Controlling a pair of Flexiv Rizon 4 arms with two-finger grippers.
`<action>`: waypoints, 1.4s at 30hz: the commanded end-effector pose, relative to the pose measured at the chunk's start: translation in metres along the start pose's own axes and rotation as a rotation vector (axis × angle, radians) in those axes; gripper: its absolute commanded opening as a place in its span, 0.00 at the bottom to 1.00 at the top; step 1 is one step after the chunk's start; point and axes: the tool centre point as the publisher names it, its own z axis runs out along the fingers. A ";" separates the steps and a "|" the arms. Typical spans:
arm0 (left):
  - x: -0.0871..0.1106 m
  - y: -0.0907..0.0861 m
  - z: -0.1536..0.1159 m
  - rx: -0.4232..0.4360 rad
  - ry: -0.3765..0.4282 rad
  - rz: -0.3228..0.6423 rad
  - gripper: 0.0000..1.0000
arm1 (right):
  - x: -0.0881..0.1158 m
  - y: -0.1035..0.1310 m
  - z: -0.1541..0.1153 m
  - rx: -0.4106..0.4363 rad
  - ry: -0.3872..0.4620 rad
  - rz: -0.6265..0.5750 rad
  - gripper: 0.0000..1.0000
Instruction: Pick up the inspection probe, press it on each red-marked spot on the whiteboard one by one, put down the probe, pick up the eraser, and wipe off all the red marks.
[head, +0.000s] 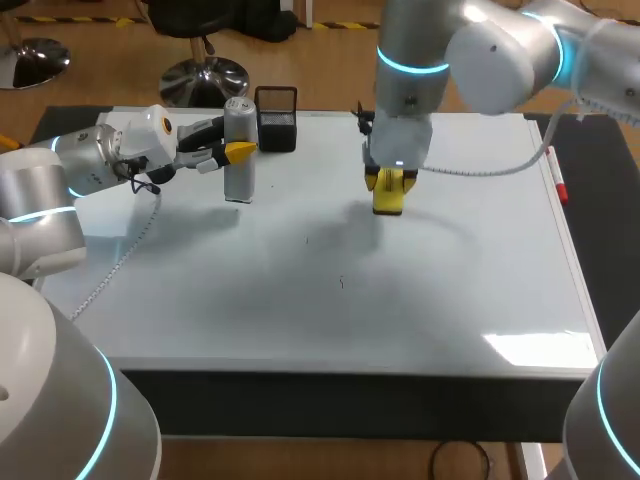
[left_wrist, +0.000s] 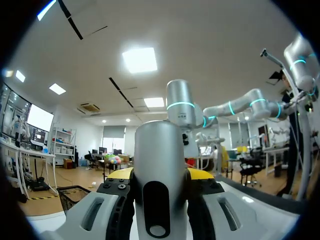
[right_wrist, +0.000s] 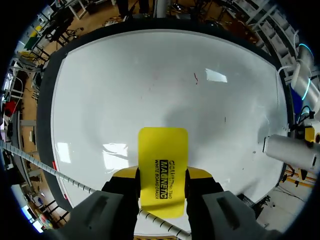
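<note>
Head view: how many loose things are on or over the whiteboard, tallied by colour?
Silver: 1, the probe
Yellow: 1, the eraser
Black: 1, the box
Red: 1, the marker
Total: 4

Left arm (head: 70, 170): silver-grey, from the left, wrist level.
Left gripper (head: 238, 151): yellow-tipped, clamped on upright silver cylindrical probe (head: 240, 178).
Right arm (head: 500, 50): silver-grey, from the right, wrist pointing down.
Right gripper (head: 388, 183): clamped on flat yellow eraser (right_wrist: 163, 150).
</note>
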 end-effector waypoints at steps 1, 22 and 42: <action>0.001 -0.002 0.001 -0.003 -0.001 0.000 0.00 | -0.003 -0.010 0.003 -0.029 0.000 -0.005 0.00; 0.001 -0.002 0.001 -0.003 -0.001 0.000 0.00 | -0.003 -0.010 0.003 -0.029 0.000 -0.005 0.00; 0.001 -0.002 0.001 -0.003 -0.001 0.000 0.00 | -0.008 -0.079 0.025 -0.021 0.015 -0.038 0.00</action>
